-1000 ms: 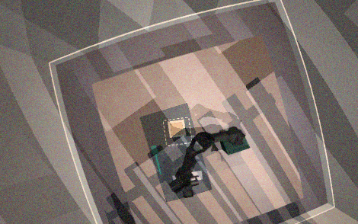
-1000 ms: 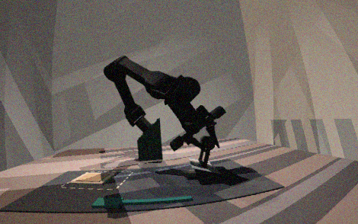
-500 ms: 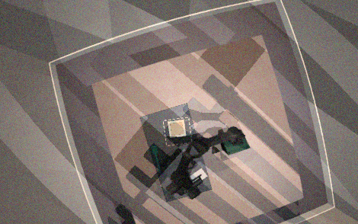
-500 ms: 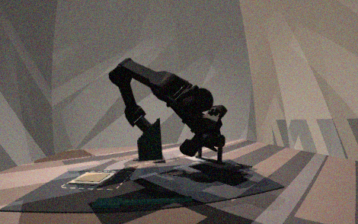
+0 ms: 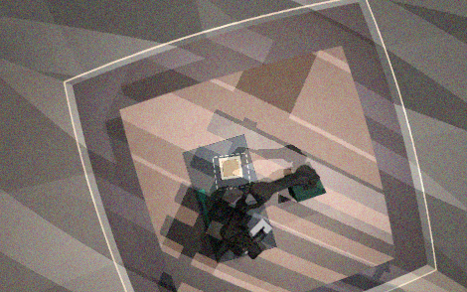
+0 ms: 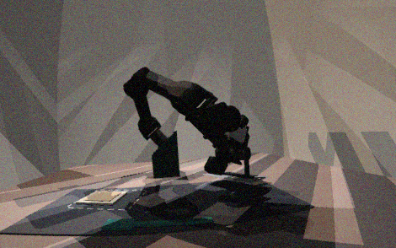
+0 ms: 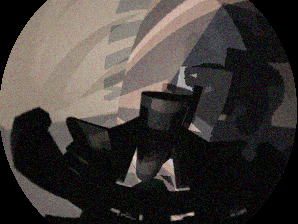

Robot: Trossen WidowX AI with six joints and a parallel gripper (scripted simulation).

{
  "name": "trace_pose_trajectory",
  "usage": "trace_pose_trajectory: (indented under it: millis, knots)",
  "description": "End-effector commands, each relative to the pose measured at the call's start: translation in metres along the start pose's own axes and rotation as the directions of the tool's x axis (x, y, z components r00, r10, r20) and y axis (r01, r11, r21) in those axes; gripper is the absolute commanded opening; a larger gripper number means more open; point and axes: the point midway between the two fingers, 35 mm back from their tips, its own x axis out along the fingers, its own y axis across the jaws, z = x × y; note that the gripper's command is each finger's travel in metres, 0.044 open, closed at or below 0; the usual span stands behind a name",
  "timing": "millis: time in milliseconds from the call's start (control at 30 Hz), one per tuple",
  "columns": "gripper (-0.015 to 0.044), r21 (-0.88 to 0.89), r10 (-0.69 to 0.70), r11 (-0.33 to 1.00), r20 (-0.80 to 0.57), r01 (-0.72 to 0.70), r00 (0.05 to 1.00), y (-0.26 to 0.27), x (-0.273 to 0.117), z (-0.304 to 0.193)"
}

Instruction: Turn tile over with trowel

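The tile [image 5: 231,168] [image 6: 101,196] lies flat inside the dashed outline [image 6: 98,208] on the dark mat [image 6: 29,228]. Its upper face shows a tan centre and a paler rim; I cannot tell whether this is the marked side. My gripper [image 5: 244,243] [image 6: 231,159] [image 7: 157,119] is shut on the trowel, low over the mat's far end from the tile. The trowel's grey blade [image 5: 260,226] [image 7: 215,90] is partly in shadow, apart from the tile. The handle is mostly hidden among the dark fingers.
A long teal bar [image 5: 204,206] [image 6: 159,222] lies along one edge of the mat. The green arm base [image 5: 308,192] [image 6: 166,162] stands on the table beside the mat. The arm's shadow darkens much of the mat.
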Motion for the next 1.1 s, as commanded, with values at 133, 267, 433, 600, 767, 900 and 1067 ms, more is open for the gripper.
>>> trace_pose_trajectory:
  millis: [133,267,433,600,767,900,1067]
  knots:
    - [0.0000,-0.004,0.011,1.000,0.002,-0.011,1.000,-0.007,0.007,0.002]
    - [0.0000,-0.003,0.011,1.000,0.002,-0.011,1.000,-0.012,0.012,0.002]
    - [0.0000,-0.003,0.011,1.000,0.002,-0.011,1.000,-0.018,0.017,0.002]
    - [0.0000,-0.003,0.010,1.000,0.002,-0.010,1.000,-0.024,0.022,0.002]
    - [0.0105,-0.003,0.010,1.000,0.002,-0.010,1.000,-0.024,0.022,0.002]
    - [0.0210,-0.003,0.010,1.000,0.002,-0.010,1.000,-0.024,0.022,0.002]
    - [0.0300,-0.003,0.010,1.000,0.002,-0.010,1.000,-0.024,0.022,0.002]
